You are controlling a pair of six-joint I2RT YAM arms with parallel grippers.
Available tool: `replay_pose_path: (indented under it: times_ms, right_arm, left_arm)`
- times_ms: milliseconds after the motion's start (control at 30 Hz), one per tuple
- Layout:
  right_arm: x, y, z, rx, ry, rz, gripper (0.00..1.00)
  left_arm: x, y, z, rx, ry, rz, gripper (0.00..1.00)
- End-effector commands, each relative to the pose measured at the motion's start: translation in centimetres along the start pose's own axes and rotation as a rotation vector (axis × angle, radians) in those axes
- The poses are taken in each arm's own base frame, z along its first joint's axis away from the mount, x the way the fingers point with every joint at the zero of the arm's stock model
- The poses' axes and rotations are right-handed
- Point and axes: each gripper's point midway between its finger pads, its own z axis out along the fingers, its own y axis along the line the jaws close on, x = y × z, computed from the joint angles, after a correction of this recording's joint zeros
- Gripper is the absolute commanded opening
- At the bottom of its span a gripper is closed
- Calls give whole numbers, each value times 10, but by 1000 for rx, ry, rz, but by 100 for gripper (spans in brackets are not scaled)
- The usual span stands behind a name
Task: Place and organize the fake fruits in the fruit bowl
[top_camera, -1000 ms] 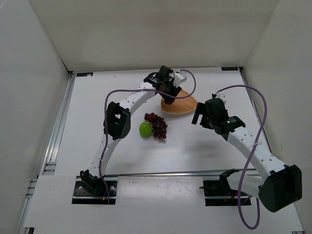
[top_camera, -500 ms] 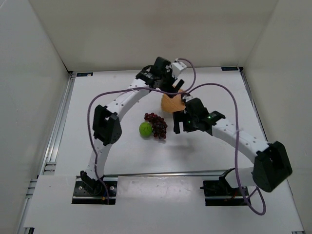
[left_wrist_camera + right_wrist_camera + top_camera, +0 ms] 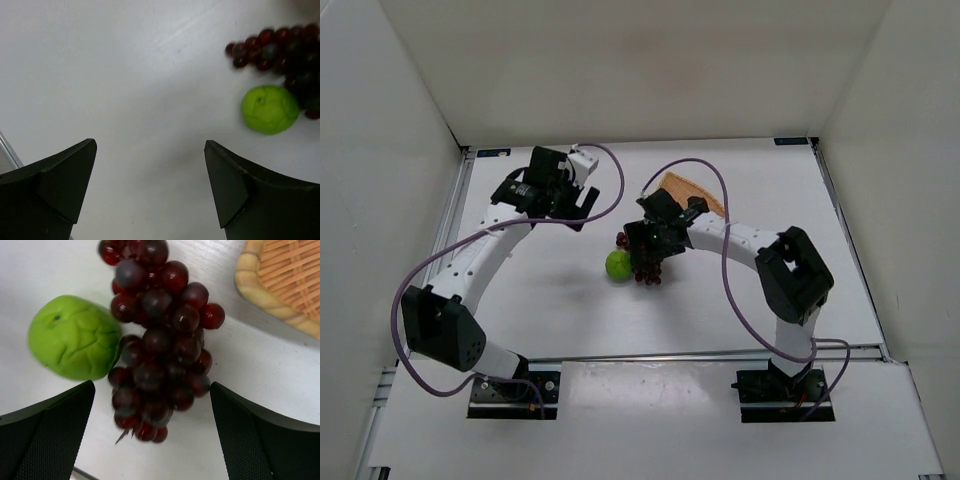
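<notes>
step: grasp grape bunch (image 3: 157,345). right gripper (image 3: 650,250) spread wide above bunch, not touching. descend straight, pinch thick middle, avoid nudging green fruit (image 3: 72,337) touching bunch at 9 o'clock. fruit bowl (image 3: 252,282) near, 1 o'clock. left gripper (image 3: 150,150) open, empty, over table (image 3: 100,75). since earlier: left arm quit bowl, right swung in; fruits unmoved.

Enclosure as we recorded it: white worktop (image 3: 740,300) boxed in by a plain white back wall (image 3: 640,70), left wall (image 3: 370,200) and right wall (image 3: 910,150). A metal rail (image 3: 438,262) ran along the worktop's left edge; a second rail (image 3: 650,357) crossed its near edge. We saw a small black bracket at the far-left corner (image 3: 492,152) and another at the far-right corner (image 3: 792,141).
</notes>
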Motion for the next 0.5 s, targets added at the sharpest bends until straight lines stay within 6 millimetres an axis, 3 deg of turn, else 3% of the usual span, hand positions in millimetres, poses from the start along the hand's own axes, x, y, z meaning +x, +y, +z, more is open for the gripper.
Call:
replay_pose_path:
  times_ms: [0, 67, 100, 233, 267, 333, 433, 467]
  right_arm:
    - [-10, -1, 12, 26, 4, 24, 100]
    - [-12, -7, 16, 72, 20, 48, 100]
    - [-8, -13, 24, 101, 39, 49, 100]
    - [-7, -15, 28, 124, 70, 59, 87]
    - [-4, -14, 31, 118, 82, 60, 76]
    - [-3, -12, 31, 106, 87, 60, 65]
    - [-7, -10, 18, 97, 64, 59, 43]
    - [-15, -6, 7, 84, 32, 58, 29]
  left_arm:
    - [33, 6, -16, -36, 67, 20, 100]
    - [50, 11, -20, -47, 101, 1, 100]
    - [46, 11, -26, -44, 78, 0, 100]
    - [58, 6, -30, -1, 93, -7, 100]
    - [61, 3, -28, 11, 100, -7, 100]
    - [66, 0, -30, 24, 110, 2, 100]
    - [78, -6, -26, 53, 141, 13, 100]
    - [87, -8, -21, 63, 169, 25, 100]
